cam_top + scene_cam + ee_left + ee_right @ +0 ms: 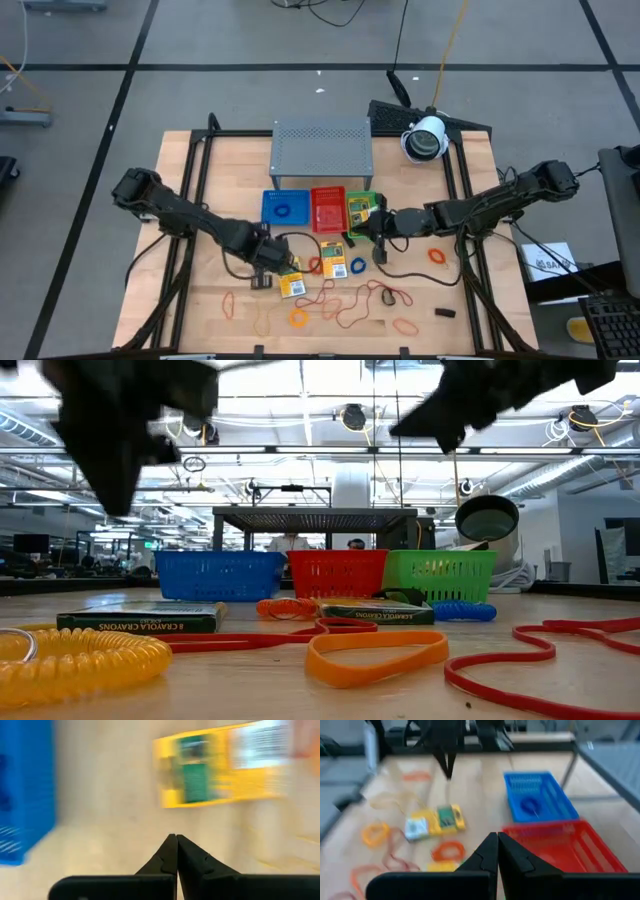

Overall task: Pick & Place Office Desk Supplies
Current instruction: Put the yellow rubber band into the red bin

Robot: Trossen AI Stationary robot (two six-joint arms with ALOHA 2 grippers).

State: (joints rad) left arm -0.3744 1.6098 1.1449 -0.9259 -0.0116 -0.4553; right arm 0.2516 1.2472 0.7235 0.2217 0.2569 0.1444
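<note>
Loose supplies lie on the wooden table in front of three trays: blue point(287, 207), red point(328, 207) and green point(362, 207). Two yellow-and-green packets lie flat point(291, 285) point(334, 258), and a third sits in the green tray. Red rubber bands point(370, 295), an orange ring point(299, 318), a blue ring point(357, 266) and a black piece point(445, 313) lie around them. My left gripper point(176, 837) is shut and empty, hovering above the table just left of the nearest packet point(220, 765). My right gripper point(497, 836) is shut and empty too, in front of the green tray.
A grey perforated shelf point(322, 148) stands behind the trays, with a white lamp-like object point(425, 138) to its right. A blue ring lies inside the blue tray point(540, 795). Black cable loops hang from my arms. More bands point(405, 325) lie near the table's near edge.
</note>
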